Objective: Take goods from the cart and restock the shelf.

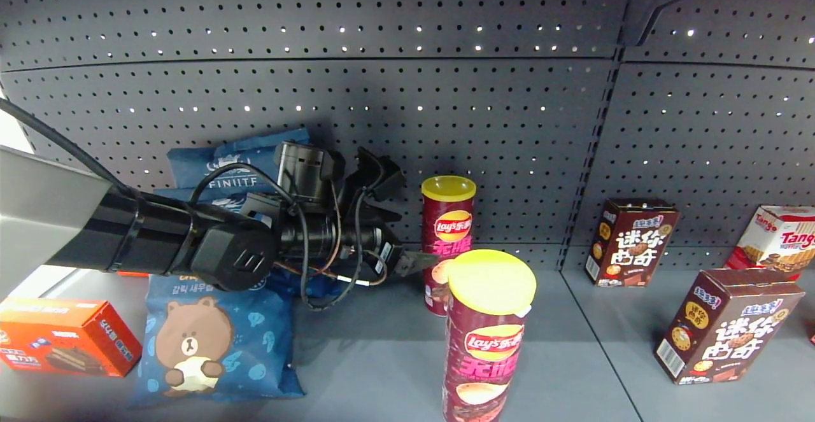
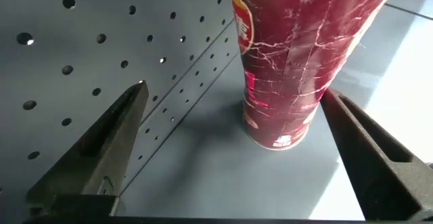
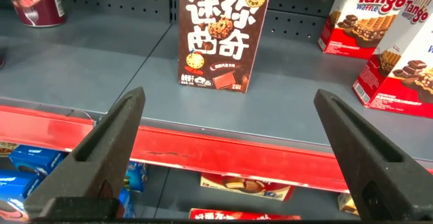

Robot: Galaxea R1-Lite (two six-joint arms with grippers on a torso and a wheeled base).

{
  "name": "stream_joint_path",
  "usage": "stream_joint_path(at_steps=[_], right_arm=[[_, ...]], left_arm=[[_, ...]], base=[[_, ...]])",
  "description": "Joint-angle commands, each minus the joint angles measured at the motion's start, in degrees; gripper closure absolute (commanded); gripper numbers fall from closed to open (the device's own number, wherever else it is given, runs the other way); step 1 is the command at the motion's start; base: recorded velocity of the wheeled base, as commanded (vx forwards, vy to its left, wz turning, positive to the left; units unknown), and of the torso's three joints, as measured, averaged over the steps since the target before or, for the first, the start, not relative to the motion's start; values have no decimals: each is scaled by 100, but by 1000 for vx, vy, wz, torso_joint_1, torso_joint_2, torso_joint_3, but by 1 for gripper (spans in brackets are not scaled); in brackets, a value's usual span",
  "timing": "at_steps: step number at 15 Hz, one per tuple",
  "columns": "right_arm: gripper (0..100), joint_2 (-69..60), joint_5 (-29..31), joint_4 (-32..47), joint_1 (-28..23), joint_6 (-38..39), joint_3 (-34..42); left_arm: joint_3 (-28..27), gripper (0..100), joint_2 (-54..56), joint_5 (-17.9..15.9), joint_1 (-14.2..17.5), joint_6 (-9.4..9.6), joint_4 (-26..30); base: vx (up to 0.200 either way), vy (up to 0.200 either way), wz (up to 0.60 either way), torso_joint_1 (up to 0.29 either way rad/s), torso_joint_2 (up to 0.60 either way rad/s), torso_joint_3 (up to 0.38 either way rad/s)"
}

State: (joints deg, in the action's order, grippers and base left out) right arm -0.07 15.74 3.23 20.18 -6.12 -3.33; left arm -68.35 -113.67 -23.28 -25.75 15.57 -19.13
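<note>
**Q:** How is the left gripper (image 1: 417,260) standing?

**A:** It is hovering low over the grey shelf (image 1: 369,358) with its fingers spread wide, holding nothing. The rear can (image 1: 447,218) is standing upright just ahead of the fingertips, close to the pegboard back panel (image 1: 446,91). Whether a fingertip is touching the can cannot be told.

**Q:** How are the cans looking?

**A:** Both are tall maroon tubes with marbled veining and flat yellow lids. Each label is carrying a round red-and-yellow logo, large pink characters beneath it, and a picture of crisps near the base. The front can (image 1: 487,339) is standing upright nearer the shelf edge, just beside the rear one and apart from the left gripper.

**Q:** What is lying around them?

**A:** A blue bag with a cartoon bear (image 1: 213,339) is lying flat under the left arm. An orange box (image 1: 63,336) is lying beside that bag at the far left, and more blue bags (image 1: 223,161) are leaning against the back panel.

**Q:** And the right gripper (image 3: 228,99)?

**A:** Its fingers are standing wide apart and empty. It is facing a brown box (image 3: 220,34) printed with white characters and biscuit pictures, which is standing upright near the red shelf-edge strip (image 3: 223,153). Red-and-white wafer boxes (image 3: 365,21) are standing beside that box.
</note>
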Motion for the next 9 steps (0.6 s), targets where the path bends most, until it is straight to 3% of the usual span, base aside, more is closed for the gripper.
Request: stream_joint_path(at_steps=[1, 9], right_arm=[[0, 7, -1, 2, 4, -3, -1], [0, 7, -9, 2, 4, -3, -1]], left_arm=[[6, 0, -7, -1, -1, -1, -3], [33, 0, 11, 78, 149, -1, 5]], base=[[0, 0, 0, 0, 0, 0], [0, 0, 0, 0, 0, 0]])
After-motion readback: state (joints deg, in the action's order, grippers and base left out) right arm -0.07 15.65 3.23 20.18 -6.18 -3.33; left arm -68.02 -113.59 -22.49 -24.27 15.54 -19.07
